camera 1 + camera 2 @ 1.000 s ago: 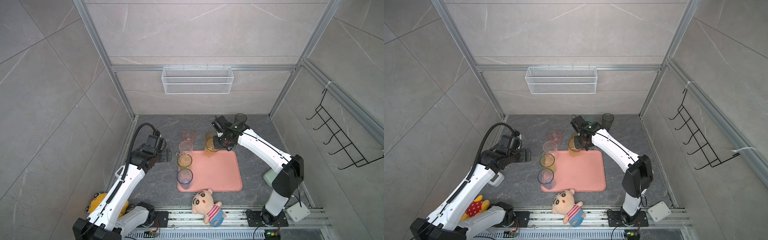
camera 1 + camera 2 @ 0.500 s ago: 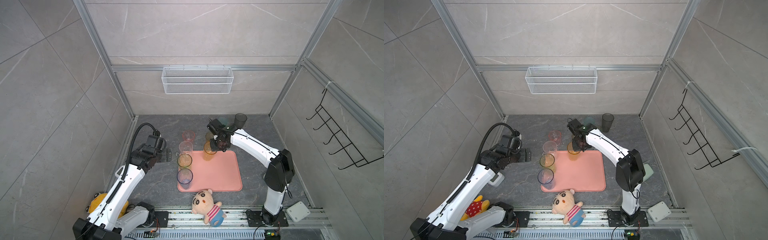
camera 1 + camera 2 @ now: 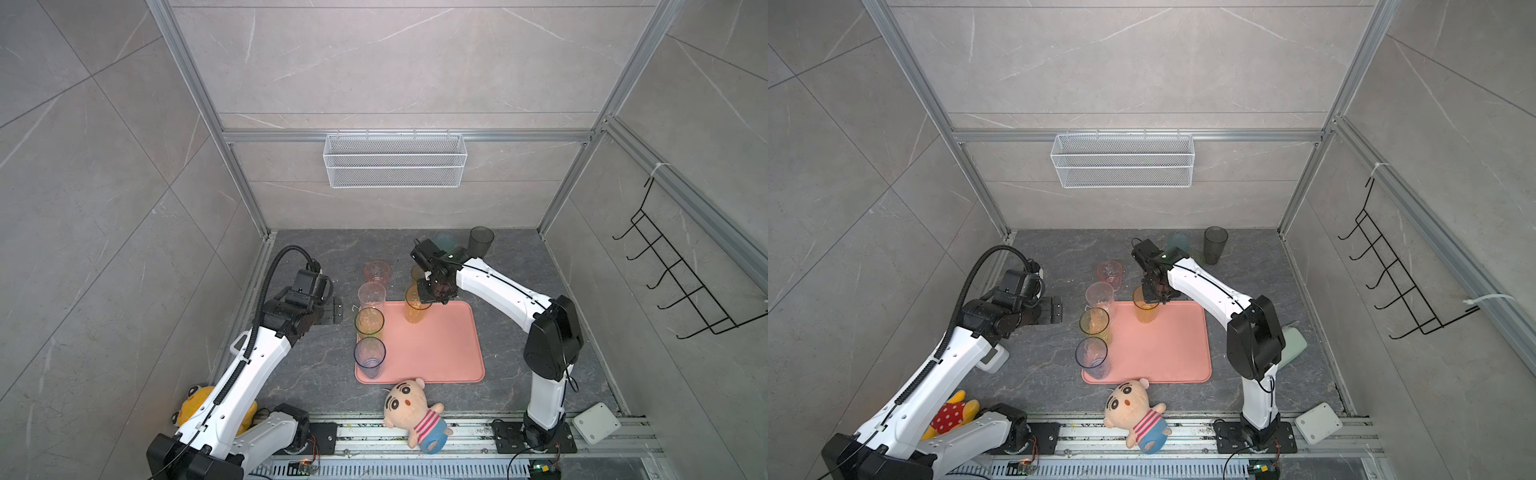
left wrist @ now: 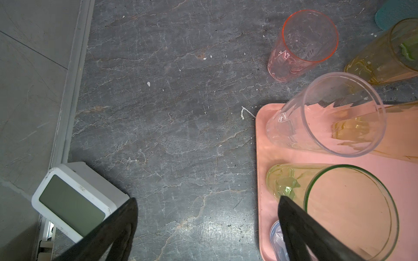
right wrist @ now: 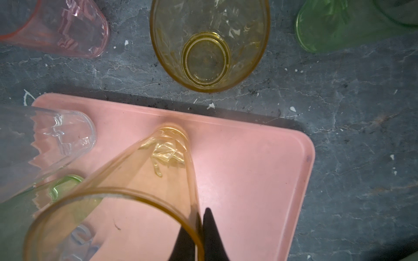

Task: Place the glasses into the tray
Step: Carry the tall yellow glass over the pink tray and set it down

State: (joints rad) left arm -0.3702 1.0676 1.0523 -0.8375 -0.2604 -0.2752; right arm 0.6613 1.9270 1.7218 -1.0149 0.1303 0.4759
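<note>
Tumblers everywhere, so we'll go round. Our right gripper (image 5: 199, 226) is pinched tight on the rim wall of a tall amber tumbler (image 3: 415, 309). Its base is over the far edge of the salmon-pink tray (image 3: 436, 345), and we can't tell if it's touching down. The clear tumbler (image 3: 371, 295), green tumbler (image 3: 369, 322) and blue tumbler (image 3: 369, 353) line the tray's left side, crowding that edge. Just behind the held one, off the tray, stands a yellow tumbler (image 5: 209, 45), with a pink tumbler (image 3: 377, 272) near it. Our left gripper (image 4: 208, 200) hangs wide apart over the floor left of the tray, holding nothing. A plush doll (image 3: 411, 411) lies at the tray's near edge.
</note>
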